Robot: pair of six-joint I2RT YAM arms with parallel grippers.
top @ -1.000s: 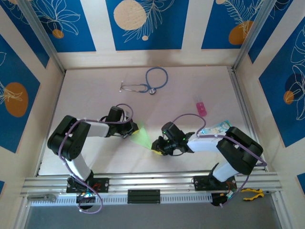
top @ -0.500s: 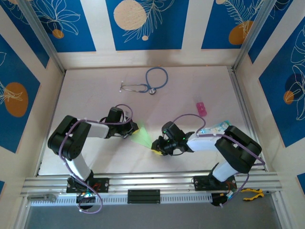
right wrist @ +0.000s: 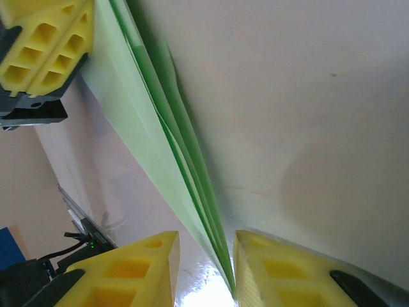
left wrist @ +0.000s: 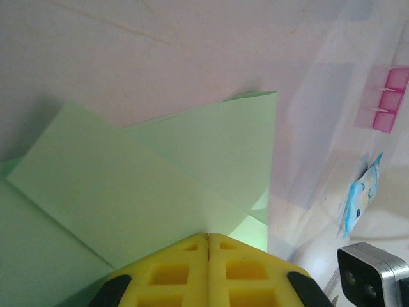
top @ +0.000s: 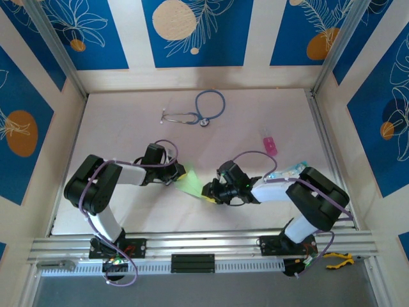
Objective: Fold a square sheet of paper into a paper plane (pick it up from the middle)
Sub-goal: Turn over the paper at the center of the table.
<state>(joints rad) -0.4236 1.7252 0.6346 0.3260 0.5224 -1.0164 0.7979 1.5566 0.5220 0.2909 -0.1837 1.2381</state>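
**Item: green sheet, part-folded, held between two arms**

- Right gripper [top: 209, 193]: at the paper's 4 o'clock. Its jaws stand a little apart, and the stacked edges of the sheet run down into the gap. Its wrist view does not settle whether they pinch.
- Square sheet of paper [top: 190, 184]: on the near half of the bench [top: 128, 128], between the two grippers. It is pale green and already doubled. The left wrist view shows at least two overlapping flaps, and the right wrist view shows several layers edge-on.
- Left gripper [top: 181, 173]: at the paper's 10 o'clock, jaws closed on the sheet's edge.
- Progress (a judgement): the early folds look done. The outline is a broad wedge, not a narrow dart with a centre crease, so the wing folds and final sharpening are probably left.
- Teal-and-white packet [top: 289, 171]: at 3 o'clock from the sheet, partly hidden by the right arm.
- Pink block [top: 270, 146]: at 2 o'clock, well apart.
- Stethoscope [top: 195, 118]: at 12 o'clock, far side.
- Unclear: the exact number of layers, the crease lines from above, and the sheet's near corner under the left jaws.
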